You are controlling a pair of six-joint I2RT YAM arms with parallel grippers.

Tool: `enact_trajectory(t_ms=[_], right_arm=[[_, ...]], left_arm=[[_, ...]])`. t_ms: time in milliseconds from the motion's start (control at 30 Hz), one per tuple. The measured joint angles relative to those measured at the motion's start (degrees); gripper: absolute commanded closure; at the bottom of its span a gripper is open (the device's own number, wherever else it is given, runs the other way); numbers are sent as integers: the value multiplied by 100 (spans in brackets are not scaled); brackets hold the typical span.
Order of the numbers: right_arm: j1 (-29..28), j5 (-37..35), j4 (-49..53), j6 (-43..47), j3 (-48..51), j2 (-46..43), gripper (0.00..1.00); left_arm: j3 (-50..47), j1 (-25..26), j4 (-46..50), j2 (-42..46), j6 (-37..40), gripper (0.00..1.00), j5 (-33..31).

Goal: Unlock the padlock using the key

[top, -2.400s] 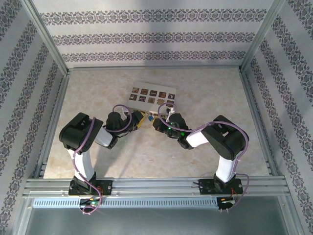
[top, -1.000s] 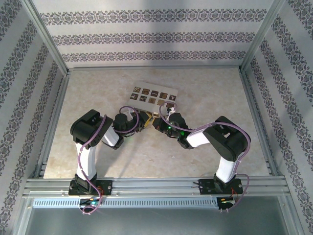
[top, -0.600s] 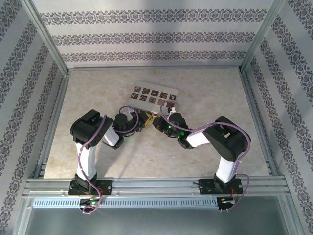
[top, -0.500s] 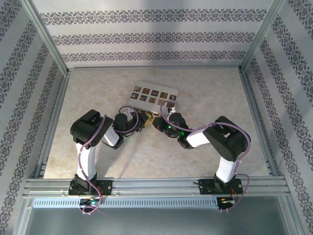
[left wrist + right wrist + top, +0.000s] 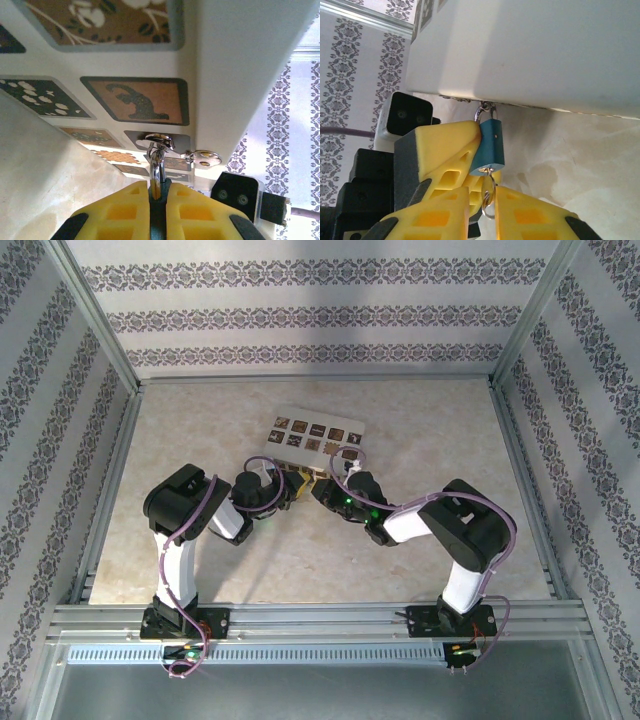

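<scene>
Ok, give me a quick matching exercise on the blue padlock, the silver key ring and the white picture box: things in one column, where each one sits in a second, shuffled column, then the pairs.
Things
1. blue rectangular metal padlock
2. silver metal key ring
3. white box with brown picture tiles

Places
A. on the table, just beyond both claws
B. under the padlock, between the yellow fingers of the right claw
C. gripped in the left claw

Pairs: 1-C, 2-B, 3-A
</scene>
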State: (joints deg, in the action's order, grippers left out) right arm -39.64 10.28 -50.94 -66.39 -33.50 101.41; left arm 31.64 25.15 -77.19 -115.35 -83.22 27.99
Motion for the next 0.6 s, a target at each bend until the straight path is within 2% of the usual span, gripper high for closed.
enact_trajectory(t_ms=[300,500,600], right_arm=[[0,-278,81,94,221,-603,65],[0,-605,852,640,262,-1375,60],[0,-817,1416,1043,260,-1882,52]], left_arm=[[-15,2,98,57,4,92,-92],[-26,2,269,170,9,92,-136],[-28,2,348,219,22,92,-155]])
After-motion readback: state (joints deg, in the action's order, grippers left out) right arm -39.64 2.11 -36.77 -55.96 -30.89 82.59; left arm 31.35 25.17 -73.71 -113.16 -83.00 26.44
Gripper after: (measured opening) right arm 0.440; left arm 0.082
